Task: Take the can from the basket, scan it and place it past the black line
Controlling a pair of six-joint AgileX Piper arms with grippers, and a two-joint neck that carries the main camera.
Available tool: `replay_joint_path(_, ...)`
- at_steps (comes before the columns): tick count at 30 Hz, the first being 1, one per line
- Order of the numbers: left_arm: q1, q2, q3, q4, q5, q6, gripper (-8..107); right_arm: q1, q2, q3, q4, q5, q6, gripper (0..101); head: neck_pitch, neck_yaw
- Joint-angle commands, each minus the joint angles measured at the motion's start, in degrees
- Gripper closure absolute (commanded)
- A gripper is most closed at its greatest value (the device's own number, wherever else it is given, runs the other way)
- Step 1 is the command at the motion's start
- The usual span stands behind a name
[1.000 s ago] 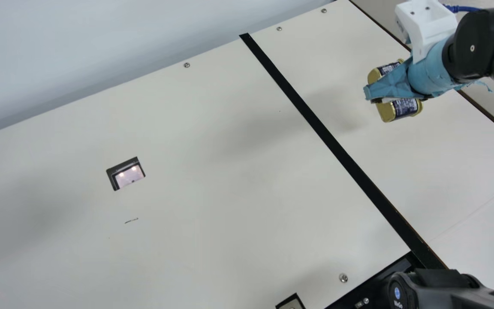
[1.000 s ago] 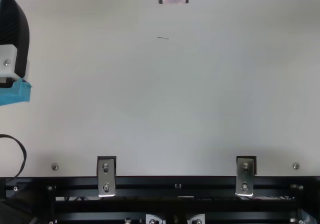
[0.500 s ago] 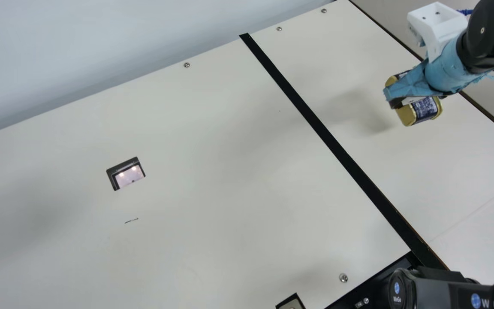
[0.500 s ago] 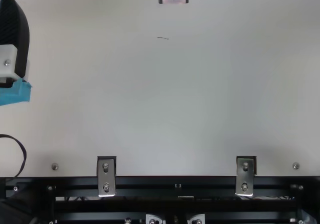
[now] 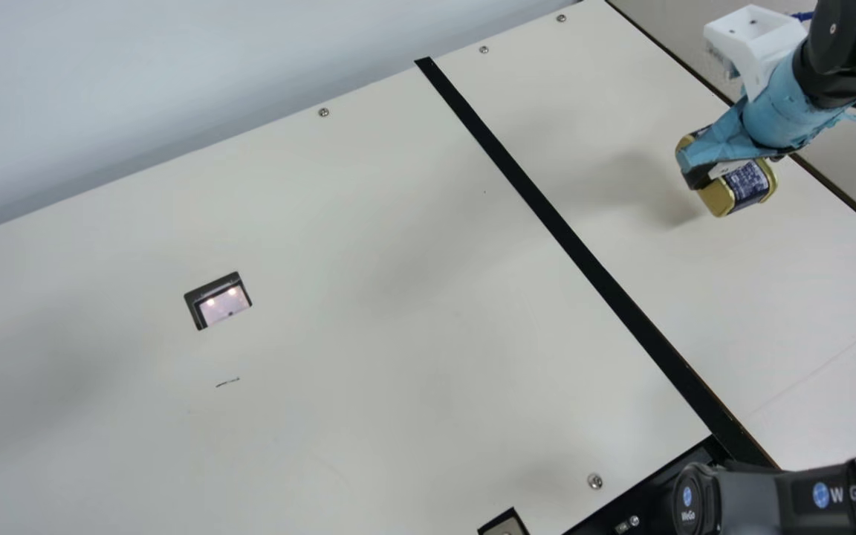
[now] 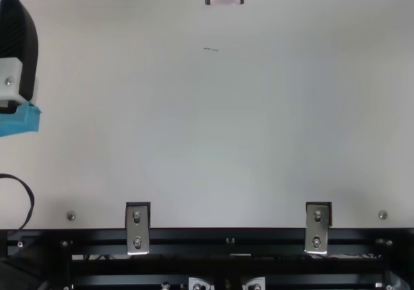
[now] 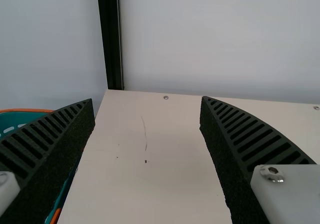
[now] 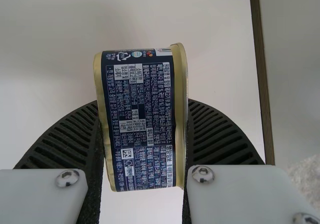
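My right gripper (image 8: 142, 104) is closed on the can (image 5: 749, 182), lifted off the table beyond the black line (image 5: 576, 253). The left gripper (image 7: 147, 100) stands wide with nothing between its fingers. I'd judge the can stiff and dense, not fragile, though its metal may be slick. The hold across its gold-rimmed ends looks right; I'd keep it near mid-height, so the weight doesn't twist it.
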Motion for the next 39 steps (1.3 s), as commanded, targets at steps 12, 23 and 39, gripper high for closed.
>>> replay_joint_path(12, 0.0, 0.0, 0.0, 0.0, 0.0, 0.0, 9, 0.47, 3.93, 2.38, 0.26, -4.53, -1.46, 101, -2.67, -1.41)
replay_joint_path(23, 0.0, 0.0, 0.0, 0.0, 0.0, 0.0, 9, 1.01, 6.88, 2.53, 0.09, -6.38, -1.79, 101, -2.67, -1.41)
replay_joint_path(39, 0.0, 0.0, 0.0, 0.0, 0.0, 0.0, 9, 1.41, 7.58, 2.8, -1.5, -9.89, -3.44, 0, -2.67, -1.41)
